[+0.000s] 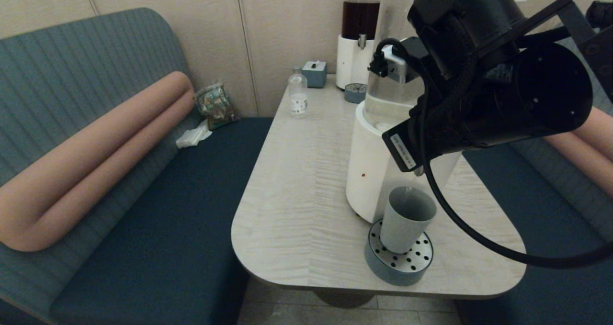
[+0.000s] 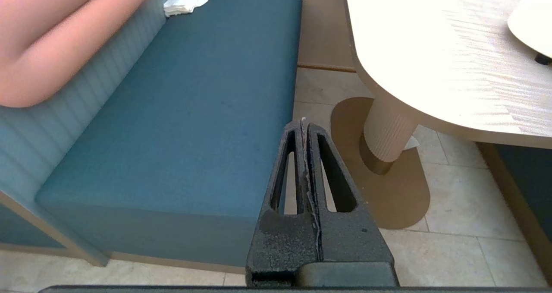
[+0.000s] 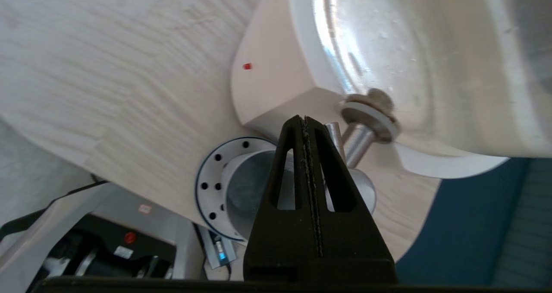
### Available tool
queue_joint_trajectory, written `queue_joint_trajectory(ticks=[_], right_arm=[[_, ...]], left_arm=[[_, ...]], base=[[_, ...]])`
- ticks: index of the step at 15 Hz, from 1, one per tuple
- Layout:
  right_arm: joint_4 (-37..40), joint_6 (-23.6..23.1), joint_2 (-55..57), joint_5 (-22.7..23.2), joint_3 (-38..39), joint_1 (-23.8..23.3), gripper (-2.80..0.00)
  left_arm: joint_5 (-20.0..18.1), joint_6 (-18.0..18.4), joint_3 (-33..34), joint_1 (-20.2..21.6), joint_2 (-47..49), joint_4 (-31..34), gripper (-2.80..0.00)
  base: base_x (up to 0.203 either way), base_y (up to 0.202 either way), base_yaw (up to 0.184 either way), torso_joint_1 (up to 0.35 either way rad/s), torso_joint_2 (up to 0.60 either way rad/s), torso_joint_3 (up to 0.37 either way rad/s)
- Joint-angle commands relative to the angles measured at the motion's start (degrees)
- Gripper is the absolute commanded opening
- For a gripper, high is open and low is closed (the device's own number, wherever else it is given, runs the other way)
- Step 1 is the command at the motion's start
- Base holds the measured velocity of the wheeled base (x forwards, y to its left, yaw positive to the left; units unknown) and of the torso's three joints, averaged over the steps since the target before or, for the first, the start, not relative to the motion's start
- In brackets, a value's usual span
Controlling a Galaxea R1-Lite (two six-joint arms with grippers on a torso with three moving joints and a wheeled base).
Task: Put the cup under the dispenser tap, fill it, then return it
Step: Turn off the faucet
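While the cup (image 1: 406, 218) stands upright on the perforated drip tray (image 1: 399, 262) at the bench's (image 1: 297, 191) five o'clock, under the dispenser tap (image 3: 355, 143), my right end effector (image 3: 305, 121) hovers over the tap, fingers pressed together, holding nothing. My left end effector (image 2: 304, 122) (also closed, empty) hangs over the floor beside the seat (image 2: 207, 111).

- The right arm (image 1: 503, 85) is matt black, built of bulky cylindrical housings.
- A white label (image 1: 402, 151) with small print sits on its wrist.
- A black cable (image 1: 459, 219) loops beneath it.
- Both grippers' fingers (image 3: 307, 172) are black, grainy triangular frames with slotted cut-outs, as seen on the left gripper (image 2: 305, 163).
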Motion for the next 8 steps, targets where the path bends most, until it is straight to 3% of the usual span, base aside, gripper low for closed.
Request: queue_joint_trajectory(ticks=[1,8], right_arm=[[0.33,0.01,0.11,-0.88,-0.08,-0.02,-2.80],[0.33,0.10,0.37,-3.36,0.07,-0.34,-2.80]], left_arm=[[0.00,-0.03,-0.01,-0.04,0.06,0.00,-2.80],[0.00,-0.03,-0.02,0.04,0.04,0.00,-2.80]], base=[[0.000,0.000,0.000,0.000,0.00,0.000],[0.000,0.000,0.000,0.000,0.00,0.000]])
